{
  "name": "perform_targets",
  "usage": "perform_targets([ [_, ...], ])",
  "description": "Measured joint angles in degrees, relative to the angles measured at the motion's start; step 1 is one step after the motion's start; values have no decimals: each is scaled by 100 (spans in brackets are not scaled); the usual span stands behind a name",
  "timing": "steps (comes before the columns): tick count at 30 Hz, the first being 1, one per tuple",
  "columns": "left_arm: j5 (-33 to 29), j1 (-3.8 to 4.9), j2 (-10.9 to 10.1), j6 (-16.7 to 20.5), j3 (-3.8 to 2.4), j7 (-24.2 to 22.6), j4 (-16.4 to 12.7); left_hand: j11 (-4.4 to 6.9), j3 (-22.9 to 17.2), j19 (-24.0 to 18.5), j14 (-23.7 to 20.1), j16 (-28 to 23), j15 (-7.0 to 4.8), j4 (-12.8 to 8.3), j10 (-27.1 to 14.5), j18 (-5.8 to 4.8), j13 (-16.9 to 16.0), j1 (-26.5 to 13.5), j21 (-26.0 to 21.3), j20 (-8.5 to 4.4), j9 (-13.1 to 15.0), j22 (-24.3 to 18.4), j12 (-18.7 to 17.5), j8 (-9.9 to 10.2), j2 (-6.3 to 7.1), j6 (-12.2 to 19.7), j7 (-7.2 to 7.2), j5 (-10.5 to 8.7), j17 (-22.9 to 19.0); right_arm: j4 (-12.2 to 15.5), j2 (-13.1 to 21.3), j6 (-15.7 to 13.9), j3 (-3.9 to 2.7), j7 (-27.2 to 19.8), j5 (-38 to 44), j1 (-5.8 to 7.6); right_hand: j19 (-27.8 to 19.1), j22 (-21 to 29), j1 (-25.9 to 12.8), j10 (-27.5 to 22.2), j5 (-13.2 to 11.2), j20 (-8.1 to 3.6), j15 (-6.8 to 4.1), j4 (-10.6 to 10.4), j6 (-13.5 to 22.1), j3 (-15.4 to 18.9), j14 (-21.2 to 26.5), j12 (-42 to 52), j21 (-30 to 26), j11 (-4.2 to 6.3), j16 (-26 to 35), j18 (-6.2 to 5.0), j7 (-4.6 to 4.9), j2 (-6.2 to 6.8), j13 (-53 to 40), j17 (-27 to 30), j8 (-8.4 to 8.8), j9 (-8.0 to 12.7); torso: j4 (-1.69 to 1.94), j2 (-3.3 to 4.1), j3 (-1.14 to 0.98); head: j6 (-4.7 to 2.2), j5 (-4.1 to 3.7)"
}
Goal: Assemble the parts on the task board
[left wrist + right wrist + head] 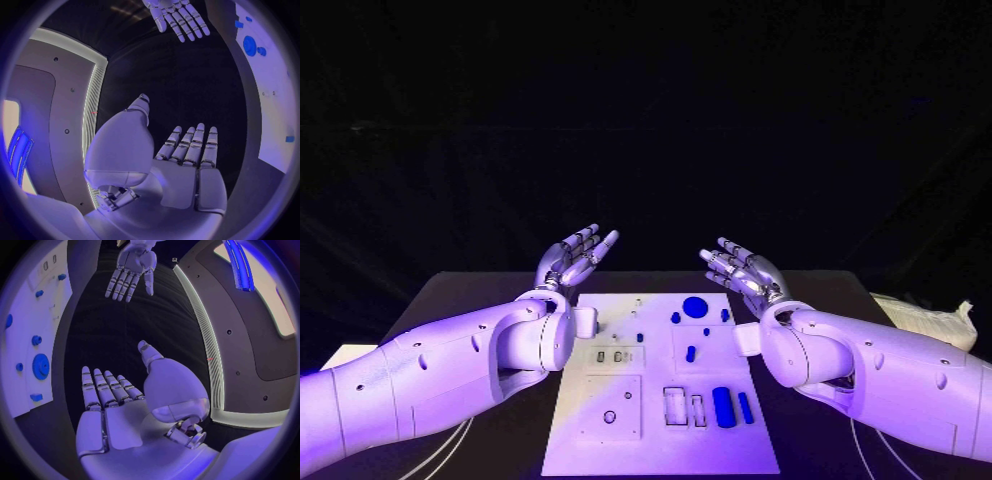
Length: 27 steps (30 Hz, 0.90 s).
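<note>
Left hand [574, 255]: silver, raised over the far left part of the black table [473, 290], palm facing inward, fingers [190, 145] straight and spread apart, holding nothing. Same in the left wrist view — flat open palm, thumb out to the side.

Right hand [744, 270]: mirror pose over the far right side, fingers [103, 390] extended and apart, nothing in it. Each wrist view also catches the opposite hand, likewise splayed and empty.

White rectangular task board [625, 440] lies flat mid-table between the two white forearms, neither hand touching it.

On the board:
- large round blue disc [695, 306] near the far edge, small blue pieces [675, 318] just beside it
- small blue peg [691, 353] around the middle
- two upright blue oblong blocks [723, 404] side by side toward the near right corner, next to two rectangular slots [675, 406]
- pair of small dark sockets [613, 356] left of centre

Crumpled white bag [935, 320] at the table's right edge, well apart from the board.
</note>
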<state>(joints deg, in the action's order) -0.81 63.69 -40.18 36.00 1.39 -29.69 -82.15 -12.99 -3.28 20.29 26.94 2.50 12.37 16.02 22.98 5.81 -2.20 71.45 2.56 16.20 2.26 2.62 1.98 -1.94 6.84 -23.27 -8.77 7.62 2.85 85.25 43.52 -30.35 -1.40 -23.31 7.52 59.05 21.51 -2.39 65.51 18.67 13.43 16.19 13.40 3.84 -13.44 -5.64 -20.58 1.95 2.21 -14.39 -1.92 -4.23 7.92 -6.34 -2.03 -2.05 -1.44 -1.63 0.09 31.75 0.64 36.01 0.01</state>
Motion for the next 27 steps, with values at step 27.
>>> perform_targets([
  [27,10,100,-928,-988,0,-77,-765,415,-181,3783,3669,844,-608,-484,3821,403,-162,884,875,-364,168,316,534,-482,-556,-3245,-318,10,564,-497,97,611,-264,706,4640,350,3176,-193,876,4259,-193,-256,-626,995,-3977,-492,-4266,331,812,493,-380,-551,481,134,-154,-175,-363,-213,102,458,57,-14,-214],
])
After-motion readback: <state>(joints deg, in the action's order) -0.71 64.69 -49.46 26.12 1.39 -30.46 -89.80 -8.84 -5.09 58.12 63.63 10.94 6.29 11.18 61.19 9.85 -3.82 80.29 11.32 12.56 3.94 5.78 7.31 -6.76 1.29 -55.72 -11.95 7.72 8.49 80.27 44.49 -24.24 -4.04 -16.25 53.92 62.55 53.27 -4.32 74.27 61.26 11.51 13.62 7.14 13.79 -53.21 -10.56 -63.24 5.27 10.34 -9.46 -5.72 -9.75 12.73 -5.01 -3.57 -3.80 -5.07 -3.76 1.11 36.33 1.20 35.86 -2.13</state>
